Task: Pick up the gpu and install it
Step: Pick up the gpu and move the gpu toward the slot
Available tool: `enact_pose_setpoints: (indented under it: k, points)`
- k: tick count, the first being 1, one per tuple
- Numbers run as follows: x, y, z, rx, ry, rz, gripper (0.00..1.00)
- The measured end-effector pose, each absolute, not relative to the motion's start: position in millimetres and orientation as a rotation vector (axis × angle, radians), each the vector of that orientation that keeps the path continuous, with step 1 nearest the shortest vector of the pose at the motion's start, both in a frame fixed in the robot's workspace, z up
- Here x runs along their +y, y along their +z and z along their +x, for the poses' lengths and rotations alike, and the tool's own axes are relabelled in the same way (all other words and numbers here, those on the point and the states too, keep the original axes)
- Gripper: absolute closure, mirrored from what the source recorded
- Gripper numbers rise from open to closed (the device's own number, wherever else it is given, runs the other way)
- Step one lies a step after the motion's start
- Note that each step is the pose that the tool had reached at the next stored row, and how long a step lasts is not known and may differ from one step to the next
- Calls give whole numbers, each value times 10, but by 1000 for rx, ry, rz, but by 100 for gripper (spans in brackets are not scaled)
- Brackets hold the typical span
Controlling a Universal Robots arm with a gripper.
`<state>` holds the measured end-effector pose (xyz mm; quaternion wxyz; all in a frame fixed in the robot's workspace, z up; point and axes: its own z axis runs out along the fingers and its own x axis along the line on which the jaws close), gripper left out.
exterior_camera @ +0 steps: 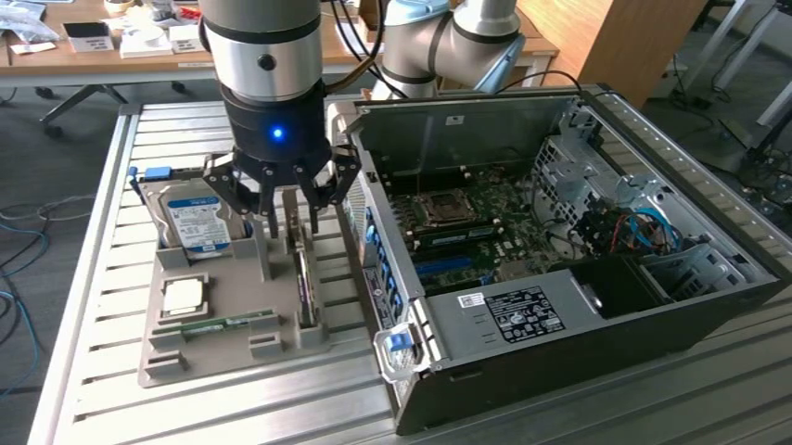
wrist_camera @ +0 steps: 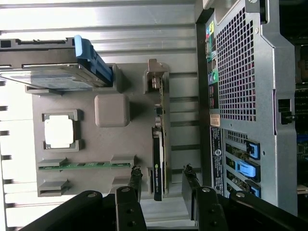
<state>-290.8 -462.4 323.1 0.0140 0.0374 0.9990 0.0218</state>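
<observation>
The exterior view takes in the open case (exterior_camera: 557, 306) and the board inside it, while the wrist view looks straight down on the tray (wrist_camera: 96, 144). The gpu (wrist_camera: 158, 144) stands on edge in the tray, between the fingers of the claw (wrist_camera: 162, 171), which is spread wide and grips nothing. In the exterior view the claw hides the gpu's upper end.

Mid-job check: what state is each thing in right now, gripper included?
gripper: jaws open, straddling the gpu, not closed on it.
gpu: standing on edge in the grey holder, not lifted.
hard drive: propped in its holder slot.
processor chip: flat in its recess.
memory stick: on edge in its slot.
computer case: side open, motherboard exposed.
</observation>
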Motion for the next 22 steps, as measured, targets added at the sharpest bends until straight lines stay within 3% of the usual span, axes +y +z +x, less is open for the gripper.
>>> enact_pose_setpoints:
  k: [22]
  points:
    - [-4624, 3146, -2908, 3111, 68, 116, 53]
